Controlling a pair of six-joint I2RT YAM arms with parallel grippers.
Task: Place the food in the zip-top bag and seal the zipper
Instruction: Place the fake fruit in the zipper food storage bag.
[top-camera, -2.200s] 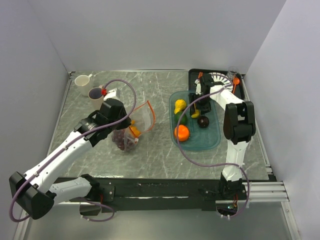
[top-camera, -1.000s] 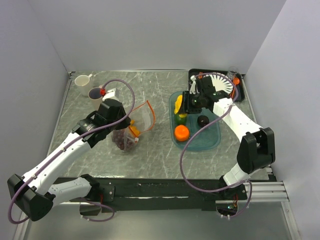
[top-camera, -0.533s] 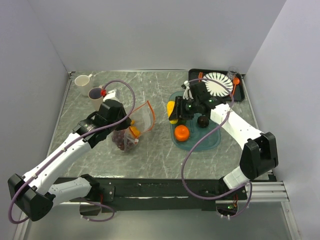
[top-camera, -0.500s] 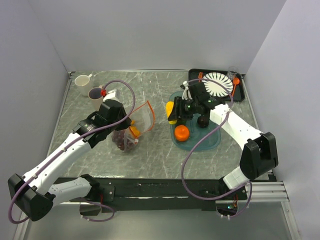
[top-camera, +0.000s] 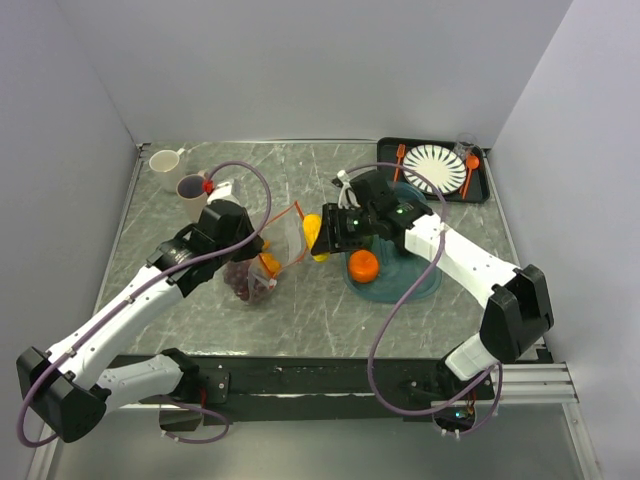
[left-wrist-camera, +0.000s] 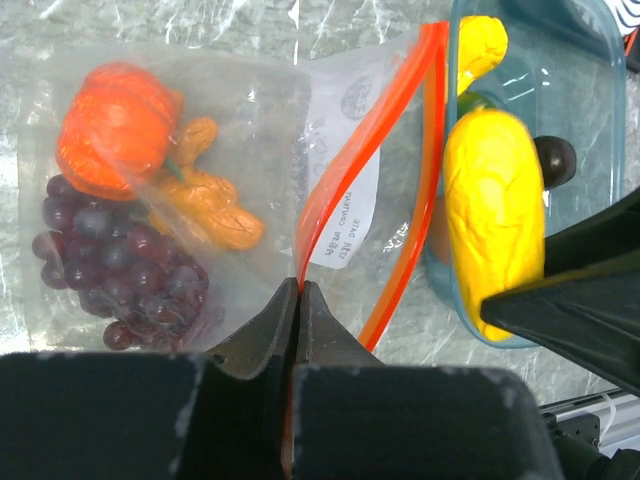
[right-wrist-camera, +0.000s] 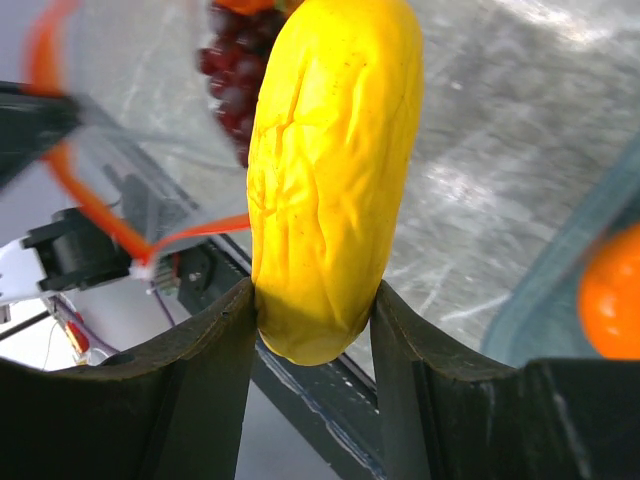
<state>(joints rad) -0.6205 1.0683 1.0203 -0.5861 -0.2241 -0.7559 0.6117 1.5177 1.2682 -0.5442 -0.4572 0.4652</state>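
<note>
The zip-top bag (top-camera: 272, 252) lies left of centre, its mouth held up toward the right. My left gripper (left-wrist-camera: 300, 288) is shut on the near side of the orange-red zipper (left-wrist-camera: 360, 150). Inside the bag (left-wrist-camera: 250, 110) are purple grapes (left-wrist-camera: 120, 260), an orange-red piece (left-wrist-camera: 115, 125) and an orange knobbly piece (left-wrist-camera: 205, 200). My right gripper (right-wrist-camera: 315, 300) is shut on a long yellow food piece (right-wrist-camera: 330, 150), hanging just right of the bag's mouth (top-camera: 316, 235). The zipper (right-wrist-camera: 100, 230) and grapes (right-wrist-camera: 235, 90) show beyond it.
A teal tray (top-camera: 420, 280) to the right holds an orange (top-camera: 363, 265), another yellow piece (left-wrist-camera: 478, 45) and a dark round piece (left-wrist-camera: 555, 160). A black tray (top-camera: 482, 190) with a white plate, orange fork and spoon sits at the back right. Two cups (top-camera: 165, 160) (top-camera: 192, 190) stand at the back left.
My right arm has carried the yellow piece leftward out of the teal tray to beside the bag's mouth. The left arm and the bag have stayed put.
</note>
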